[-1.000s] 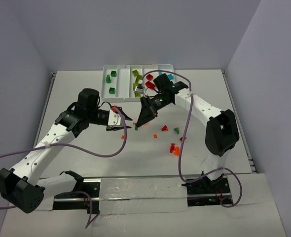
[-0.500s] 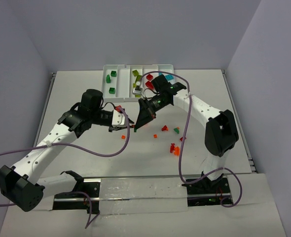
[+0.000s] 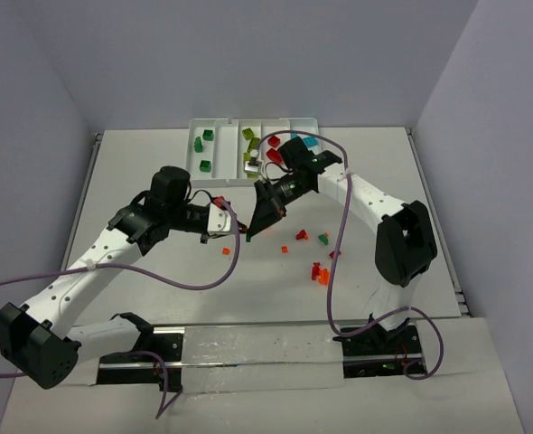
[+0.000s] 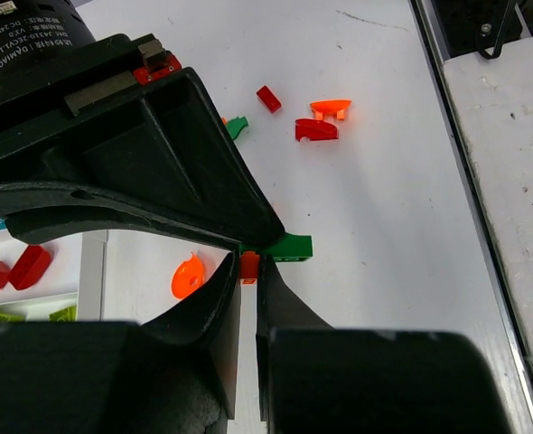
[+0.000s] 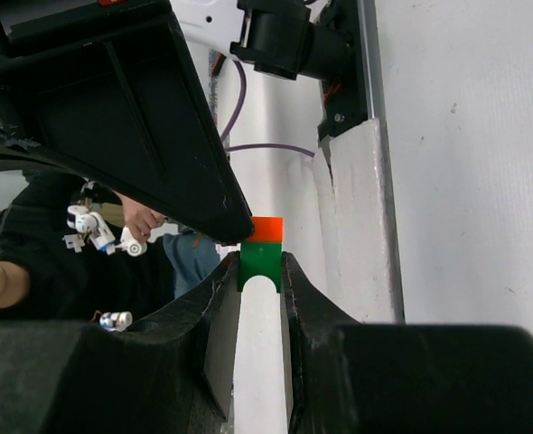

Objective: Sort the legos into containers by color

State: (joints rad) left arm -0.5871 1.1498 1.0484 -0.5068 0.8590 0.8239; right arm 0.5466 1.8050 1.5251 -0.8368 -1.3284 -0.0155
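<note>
1. Between the narrowly pinched fingertips of the left end effector (image 4: 246, 280) sat the small orange brick (image 4: 248, 268); the right end effector (image 5: 260, 271) clamped the green brick (image 5: 260, 258) joined to it
2. The stack's long axis ran from one end effector to the other, orange end leftward, so parting the pair likely called for a straight pull along that line
3. Both arms met over the middle of the table (image 3: 275, 303), with the white tray (image 3: 248, 121) beyond them at the far edge
4. Loose legos lay nearby, an orange half-round (image 4: 187, 278) and a red brick (image 4: 268, 98); the purple cable (image 3: 231, 267) hung close, a possible snag
</note>
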